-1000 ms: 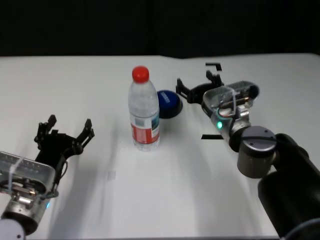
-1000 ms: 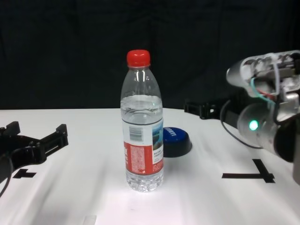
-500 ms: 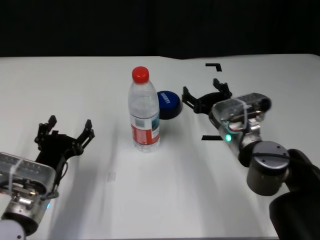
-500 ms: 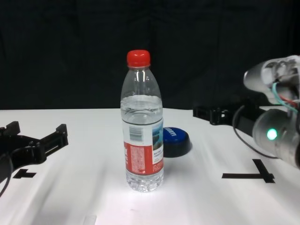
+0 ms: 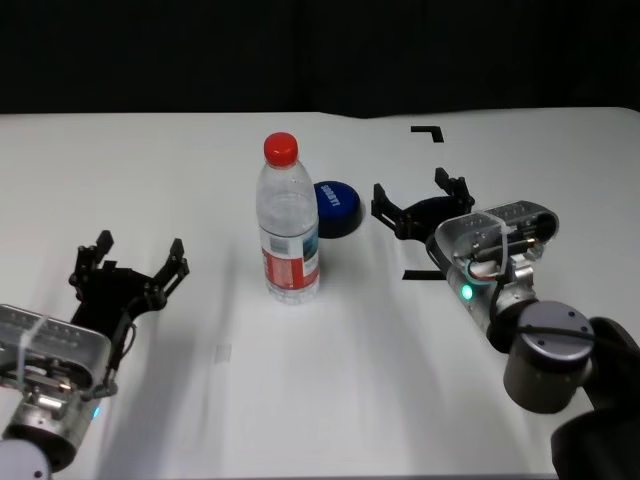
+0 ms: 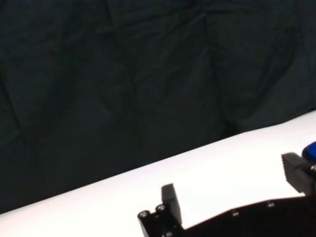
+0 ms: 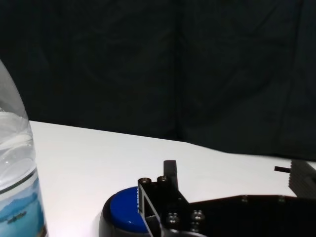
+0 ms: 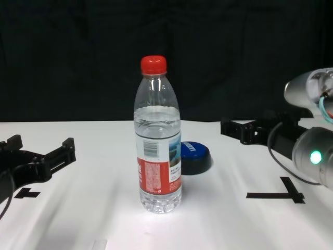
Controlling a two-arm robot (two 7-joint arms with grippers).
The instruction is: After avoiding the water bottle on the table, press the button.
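Note:
The water bottle stands upright mid-table, clear with a red cap, and hides part of the button in the chest view. Just behind it to the right sits the blue dome button, also low on the table in the right wrist view. My right gripper hovers open to the right of the button, apart from it and from the water bottle, with nothing between its fingers. My left gripper rests open at the near left, empty, well clear of both.
The white table carries black tape marks: a corner mark at the back right, a T mark under my right forearm and another mark near the left gripper. A dark curtain lies behind the table.
My right arm has drawn back toward me and to the right, taking its open gripper away from the button. The bottle, button and left arm have not moved.

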